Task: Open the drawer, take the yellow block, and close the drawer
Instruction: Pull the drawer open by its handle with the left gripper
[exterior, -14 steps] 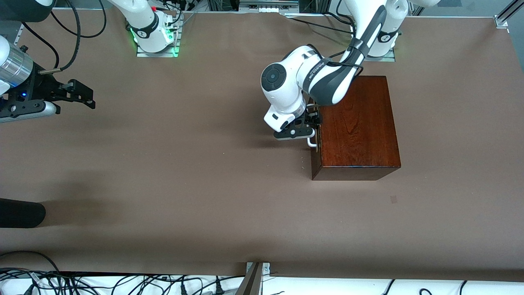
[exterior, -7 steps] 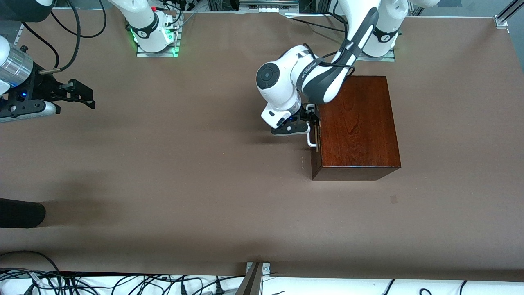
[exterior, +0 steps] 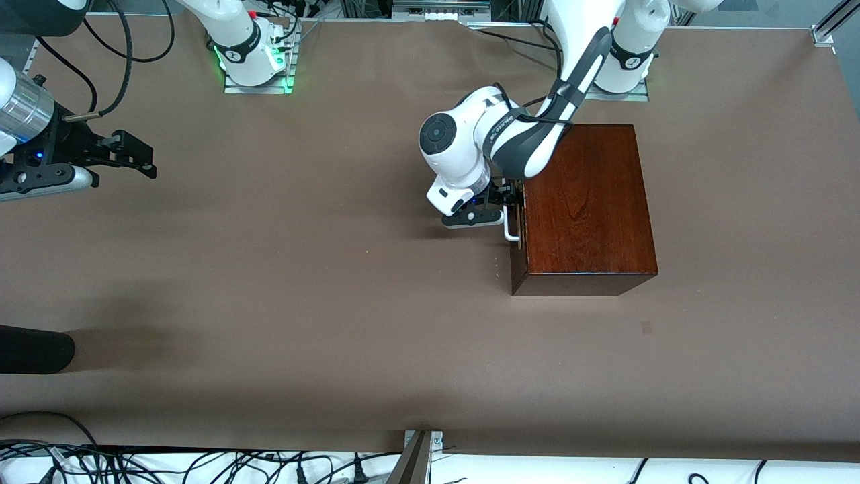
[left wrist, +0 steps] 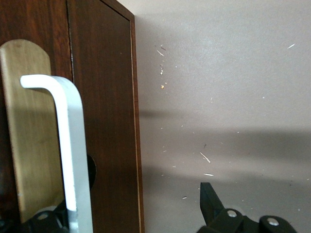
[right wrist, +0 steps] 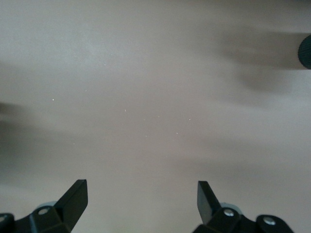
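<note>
The dark mahogany box point(exterior: 584, 202) stands toward the left arm's end of the table. Its drawer point(exterior: 517, 259) is pushed in flush, front facing the right arm's end. The white bar handle point(exterior: 512, 230) sticks out from the front; in the left wrist view it point(left wrist: 73, 145) runs over a pale wood plate. My left gripper point(exterior: 507, 202) is open at the handle; in its own view point(left wrist: 131, 206) the bar lies just inside one finger, the other finger point(left wrist: 210, 200) well clear. My right gripper point(exterior: 144, 161) waits open over bare table point(right wrist: 141, 199). The yellow block is hidden.
A black rounded object point(exterior: 33, 349) pokes in at the right arm's end, nearer the front camera; it also shows in the right wrist view point(right wrist: 306, 51). Cables point(exterior: 201, 464) run along the table's near edge. Brown table point(exterior: 302, 269) spreads beside the box.
My left hand has come down a little at the handle and shifted slightly away from the drawer front. The drawer has stayed shut. The right arm has not moved.
</note>
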`<state>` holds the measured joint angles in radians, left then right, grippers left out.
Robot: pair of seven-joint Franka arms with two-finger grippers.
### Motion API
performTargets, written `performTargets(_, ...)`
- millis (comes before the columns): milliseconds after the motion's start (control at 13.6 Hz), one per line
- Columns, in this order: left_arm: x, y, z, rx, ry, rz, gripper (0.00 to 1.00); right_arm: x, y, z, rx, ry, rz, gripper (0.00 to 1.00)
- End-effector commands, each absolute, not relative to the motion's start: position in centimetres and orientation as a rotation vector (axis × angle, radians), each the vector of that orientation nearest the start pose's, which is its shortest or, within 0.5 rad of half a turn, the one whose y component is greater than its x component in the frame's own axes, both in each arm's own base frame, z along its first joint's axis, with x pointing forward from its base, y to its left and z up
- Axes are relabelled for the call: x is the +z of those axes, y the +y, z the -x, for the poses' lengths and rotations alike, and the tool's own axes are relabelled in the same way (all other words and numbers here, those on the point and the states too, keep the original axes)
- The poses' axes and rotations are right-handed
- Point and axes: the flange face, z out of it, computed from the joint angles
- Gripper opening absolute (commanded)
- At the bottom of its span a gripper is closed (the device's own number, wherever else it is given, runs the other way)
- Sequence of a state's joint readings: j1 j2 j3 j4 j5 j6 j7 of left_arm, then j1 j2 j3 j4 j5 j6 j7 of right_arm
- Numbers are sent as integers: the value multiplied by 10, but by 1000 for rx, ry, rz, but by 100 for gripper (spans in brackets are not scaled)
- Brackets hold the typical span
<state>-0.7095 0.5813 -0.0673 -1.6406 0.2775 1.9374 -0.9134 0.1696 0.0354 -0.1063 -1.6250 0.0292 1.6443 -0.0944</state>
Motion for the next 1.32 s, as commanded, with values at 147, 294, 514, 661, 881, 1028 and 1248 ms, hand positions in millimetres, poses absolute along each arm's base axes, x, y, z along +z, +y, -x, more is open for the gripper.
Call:
performTargets(147,268,-471,-481,-71,-109,2875,100,589,38,-570,30,-225,3102,100)
performTargets(294,267,-489,-477,-76,-152,2897,100,589,38,-570,30,-225,3102,100)
performTargets(514,260,-516,-476,-59,-184,2936,100,589,38,-570,30,-225,3102,100)
performTargets(661,261,-527,-485,-49,-211,2973,100,589,38,-570,30,-225,3102,100)
performTargets(881,267,-542,-491,-79,-212,3007,100,589,37,-570,30,-223,3102,100)
performTargets(1028,267,-551,-485,-65,-207,3023,100,589,37,-570,30,-223,3102,100)
performTargets(1248,268,-556,-479,-67,-176,3024,100,589,37,-570,30,-223,3102,100)
